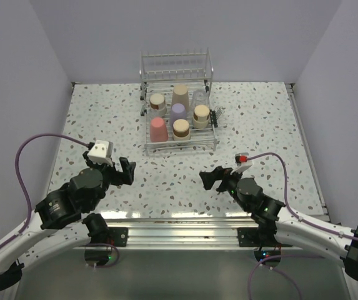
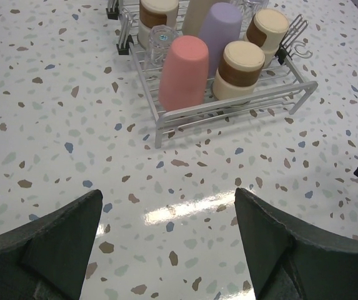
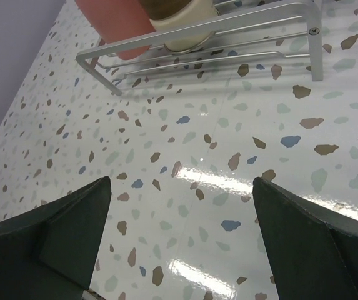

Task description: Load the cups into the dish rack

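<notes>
- Black two-finger left gripper [image 2: 167, 194] fills the bottom of its wrist view: jaws spread wide, nothing between them, only speckled terrazzo tabletop [image 2: 54, 94] below.
- Black right gripper [image 3: 182, 181] is the same: wide open, holding nothing.
- Silver wire dish rack [image 1: 182, 149] sits well ahead of both grippers, off to the right of the left one and to the left of the right one. Neither touches it.
- Rack contents, mouth-down by the look of them:
  - coral-pink plastic tumbler [image 2: 183, 72], closest to the left fingertips
  - lavender tumbler [image 2: 219, 34] just behind it
  - taller beige tumbler [image 1: 180, 95] further back
  - three cream cups with brown bands [image 1: 181, 128], [image 1: 201, 114], [image 1: 158, 102]
  - two clear tumblers [image 2: 163, 39], [image 1: 198, 97]
- Progress, my read: eight cups counted in the rack, and every cup I can see is inside it. Loading looks finished.
- Left to do: probably nothing beyond parking the arms. A cup could be hidden behind the arms, so I can't rule that out.
</notes>
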Motion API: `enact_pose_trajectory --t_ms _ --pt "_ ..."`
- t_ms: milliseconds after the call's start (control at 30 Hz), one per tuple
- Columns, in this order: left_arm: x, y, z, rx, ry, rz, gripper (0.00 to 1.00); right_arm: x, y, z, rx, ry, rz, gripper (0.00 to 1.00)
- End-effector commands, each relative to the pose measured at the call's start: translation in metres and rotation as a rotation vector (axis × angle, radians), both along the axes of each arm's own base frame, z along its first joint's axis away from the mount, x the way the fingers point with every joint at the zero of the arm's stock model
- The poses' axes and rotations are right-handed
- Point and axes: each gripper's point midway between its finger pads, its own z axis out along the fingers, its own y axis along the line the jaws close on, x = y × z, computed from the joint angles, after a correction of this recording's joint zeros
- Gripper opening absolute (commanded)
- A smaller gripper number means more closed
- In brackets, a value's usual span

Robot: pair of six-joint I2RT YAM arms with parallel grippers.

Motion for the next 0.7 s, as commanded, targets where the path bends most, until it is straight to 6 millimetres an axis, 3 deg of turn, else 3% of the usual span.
enact_pose_trajectory --t_ms 0,167,233,333,367,433,467,533,567,600,633,667 --pt "0.004 -0.003 0.006 -0.003 -0.025 -0.005 0.90 0.002 0.006 0.027 0.091 -0.042 0.000 0.98" --pt "0.007 0.003 0.012 -0.026 -0.021 0.051 0.87 0.002 0.003 0.026 0.101 -0.043 -0.008 0.98" --pt "0.008 0.008 0.014 -0.116 -0.003 0.137 0.86 0.002 0.004 0.027 0.101 -0.043 -0.007 0.98" --pt "0.018 0.002 0.014 -0.214 -0.038 0.181 0.87 0.003 0.004 0.027 0.100 -0.042 -0.010 0.98" --pt "0.023 0.000 -0.002 -0.194 -0.032 0.205 0.88 0.002 0.004 0.026 0.098 -0.041 -0.010 0.98" --pt "0.035 0.007 -0.008 -0.207 -0.078 0.306 0.87 0.002 0.002 0.025 0.099 -0.041 -0.015 0.98" --pt "0.040 0.009 -0.031 -0.142 -0.070 0.340 0.87 0.001 0.002 0.025 0.099 -0.041 -0.012 0.98" --pt "0.052 0.015 -0.032 -0.099 -0.155 0.413 0.88 0.001 0.002 0.025 0.101 -0.040 -0.012 0.98" --pt "0.055 0.016 -0.057 -0.012 -0.156 0.422 0.89 0.002 0.002 0.025 0.099 -0.041 -0.012 0.98" --pt "0.062 0.014 -0.042 -0.018 -0.235 0.425 0.89 0.002 0.003 0.026 0.098 -0.039 -0.010 0.98" --pt "0.065 0.014 -0.046 0.019 -0.264 0.424 0.89 0.002 0.003 0.023 0.086 -0.032 -0.010 0.98" --pt "0.066 0.015 -0.071 0.115 -0.266 0.397 0.91 0.003 0.003 0.026 0.083 -0.036 -0.012 0.98"
